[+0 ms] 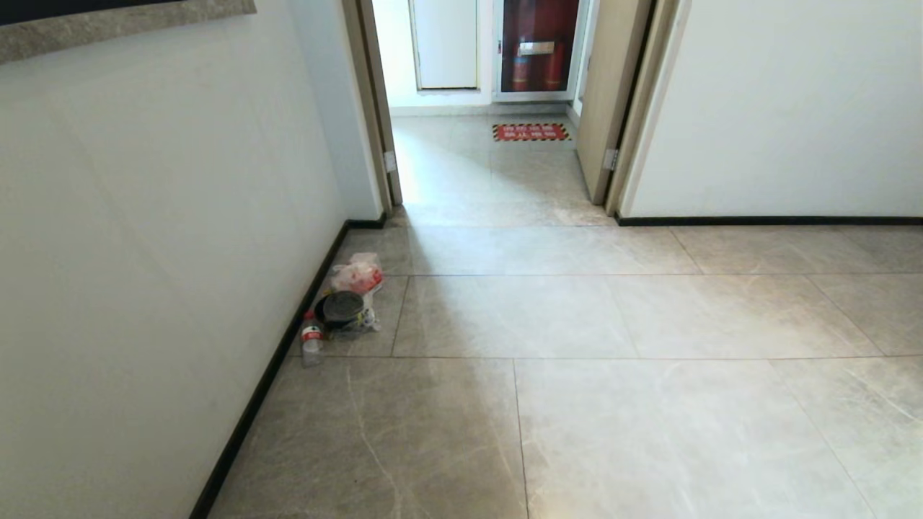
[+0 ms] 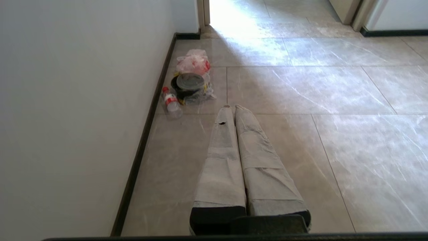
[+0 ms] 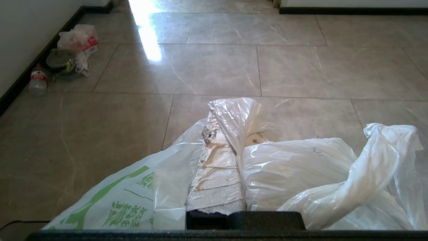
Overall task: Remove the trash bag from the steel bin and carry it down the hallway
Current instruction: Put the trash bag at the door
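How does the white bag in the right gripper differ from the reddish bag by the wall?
The trash bag is white with green print and clamped in the right gripper. The reddish bag is pinkish-red and lies on the floor beside a black bowl. Both are thin, crumpled plastic.

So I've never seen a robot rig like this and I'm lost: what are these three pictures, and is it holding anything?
It is a wheeled robot with two arms. One picture is from its head, looking down a tiled hallway. The other two are from cameras on its wrists. The left gripper is shut and empty. The right gripper is shut on the trash bag, white with green print. By the left wall lie a red bag, a black bowl and a bottle.
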Controlling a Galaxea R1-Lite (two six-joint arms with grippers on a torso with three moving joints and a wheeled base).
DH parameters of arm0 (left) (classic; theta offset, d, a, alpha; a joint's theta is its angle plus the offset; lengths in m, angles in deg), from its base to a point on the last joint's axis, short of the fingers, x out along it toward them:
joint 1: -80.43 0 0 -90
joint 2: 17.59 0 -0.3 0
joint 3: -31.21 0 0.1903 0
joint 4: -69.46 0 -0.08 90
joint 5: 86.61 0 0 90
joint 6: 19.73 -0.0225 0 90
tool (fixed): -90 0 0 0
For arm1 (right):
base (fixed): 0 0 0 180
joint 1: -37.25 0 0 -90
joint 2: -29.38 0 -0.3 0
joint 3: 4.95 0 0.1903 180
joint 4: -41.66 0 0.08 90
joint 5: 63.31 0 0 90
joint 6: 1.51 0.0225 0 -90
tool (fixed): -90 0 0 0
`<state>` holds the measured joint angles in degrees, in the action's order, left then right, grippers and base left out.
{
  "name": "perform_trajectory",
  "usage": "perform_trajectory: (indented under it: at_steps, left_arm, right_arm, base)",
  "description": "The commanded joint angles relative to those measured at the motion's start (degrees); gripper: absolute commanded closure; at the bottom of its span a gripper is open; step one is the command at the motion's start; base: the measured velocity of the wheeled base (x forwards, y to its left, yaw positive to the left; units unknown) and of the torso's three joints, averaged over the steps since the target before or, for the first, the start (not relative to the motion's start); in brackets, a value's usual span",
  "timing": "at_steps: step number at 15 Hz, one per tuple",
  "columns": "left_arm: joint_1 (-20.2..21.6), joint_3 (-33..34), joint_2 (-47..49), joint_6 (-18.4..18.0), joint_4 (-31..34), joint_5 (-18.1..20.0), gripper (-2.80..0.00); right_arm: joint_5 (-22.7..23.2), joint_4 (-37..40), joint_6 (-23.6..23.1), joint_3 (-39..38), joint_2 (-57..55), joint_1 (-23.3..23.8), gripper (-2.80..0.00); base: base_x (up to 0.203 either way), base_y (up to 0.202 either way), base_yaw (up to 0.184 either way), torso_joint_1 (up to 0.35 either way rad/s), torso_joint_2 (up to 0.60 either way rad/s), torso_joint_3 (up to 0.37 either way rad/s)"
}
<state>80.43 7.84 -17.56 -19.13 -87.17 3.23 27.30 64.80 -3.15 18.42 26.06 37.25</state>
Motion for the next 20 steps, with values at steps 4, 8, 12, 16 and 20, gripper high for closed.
perform_trajectory:
  at_steps: [4, 8, 12, 16, 20]
  left_arm:
    - [0.0, 0.1, -0.1, 0.0, 0.0, 0.0, 0.00]
    - [0.0, 0.1, -0.1, 0.0, 0.0, 0.0, 0.00]
    - [0.0, 0.1, -0.1, 0.0, 0.0, 0.0, 0.00]
    - [0.0, 0.1, -0.1, 0.0, 0.0, 0.0, 0.00]
    - [0.0, 0.1, -0.1, 0.0, 0.0, 0.0, 0.00]
  right_arm:
    - [-0.2, -0.1, 0.4, 0.0, 0.0, 0.0, 0.00]
    - [-0.1, 0.0, 0.1, 0.0, 0.0, 0.0, 0.00]
    - [-0.1, -0.1, 0.1, 0.0, 0.0, 0.0, 0.00]
    - [-0.2, -0.1, 0.2, 0.0, 0.0, 0.0, 0.00]
    - [-0.2, -0.1, 0.1, 0.0, 0.0, -0.1, 0.00]
  base:
    - [0.192, 0.000, 0.000, 0.003, 0.00, 0.004]
    - [0.185, 0.000, 0.001, 0.004, 0.00, 0.004]
    - [0.193, 0.000, 0.001, 0.005, 0.00, 0.002]
    - [0.195, 0.000, 0.001, 0.004, 0.00, 0.003]
    - [0.193, 0.000, 0.001, 0.003, 0.00, 0.001]
